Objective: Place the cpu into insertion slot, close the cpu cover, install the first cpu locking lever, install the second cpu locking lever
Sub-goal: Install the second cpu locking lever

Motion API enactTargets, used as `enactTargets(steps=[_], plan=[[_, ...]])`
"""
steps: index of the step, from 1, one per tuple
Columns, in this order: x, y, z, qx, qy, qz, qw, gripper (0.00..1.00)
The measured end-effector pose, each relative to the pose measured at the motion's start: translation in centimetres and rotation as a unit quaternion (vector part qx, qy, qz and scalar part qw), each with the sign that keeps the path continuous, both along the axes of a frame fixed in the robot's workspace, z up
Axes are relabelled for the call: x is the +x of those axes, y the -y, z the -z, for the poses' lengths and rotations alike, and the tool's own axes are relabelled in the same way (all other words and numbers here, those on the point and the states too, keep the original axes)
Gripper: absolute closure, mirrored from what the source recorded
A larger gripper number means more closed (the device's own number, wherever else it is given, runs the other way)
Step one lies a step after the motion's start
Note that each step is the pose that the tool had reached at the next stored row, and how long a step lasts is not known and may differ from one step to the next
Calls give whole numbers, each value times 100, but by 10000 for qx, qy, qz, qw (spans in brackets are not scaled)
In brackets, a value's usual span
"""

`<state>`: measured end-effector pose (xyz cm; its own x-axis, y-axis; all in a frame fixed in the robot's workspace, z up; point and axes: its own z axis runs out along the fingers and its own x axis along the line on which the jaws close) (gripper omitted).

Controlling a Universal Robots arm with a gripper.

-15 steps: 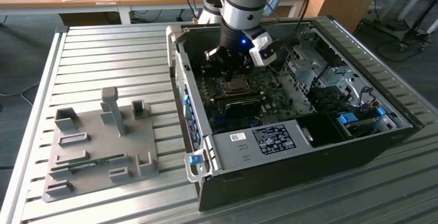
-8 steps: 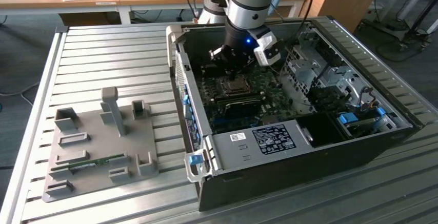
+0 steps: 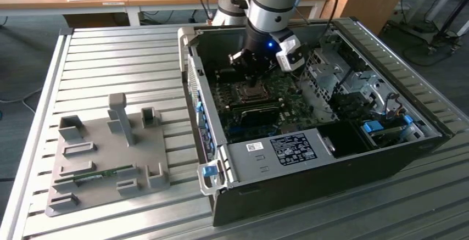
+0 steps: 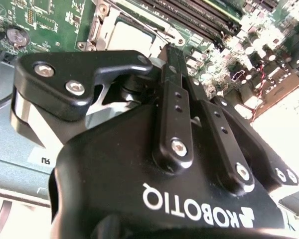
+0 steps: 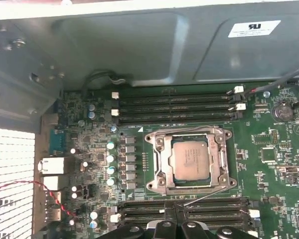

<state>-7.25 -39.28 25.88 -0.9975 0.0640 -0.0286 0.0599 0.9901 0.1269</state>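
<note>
While the arm is reaching down into the open case point(image 3: 308, 157), which is lying on its side on the slatted table point(image 3: 117, 64), the board point(image 5: 269, 149) is facing straight up at it. A grey fixture point(image 3: 102, 152) with empty holders is sitting well apart from the case, toward the exterior view's left.

The gripper point(image 3: 251, 81) is hovering just above the socket, near its edge beside the memory slots point(image 5: 174, 107). In the second wrist view the gripper point(image 4: 172, 55) is showing its fingers point(image 4: 175, 107) drawn close together; whether they are pinching anything I cannot tell, though a thin wire lever point(image 5: 207, 196) is running up to the fingertips in the first wrist view.

As for progress, the cpu point(image 5: 189, 160) is already lying flat in the socket, its silvery top facing up and its edges square with the socket. It is nearly square itself, so no long axis is standing out. The cover point(image 5: 159, 162) is looking closed down around it, framing the chip through its window. The lever seems to be standing free along the socket's edge rather than hooked, so by my reckoning the locking steps are still being worked on; I cannot tell the state of the other lever.
</note>
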Motion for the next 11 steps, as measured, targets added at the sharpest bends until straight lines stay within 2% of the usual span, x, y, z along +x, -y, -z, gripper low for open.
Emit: enactTargets(steps=[11], plan=[[-11,46,104,0,0,8,10000,89]])
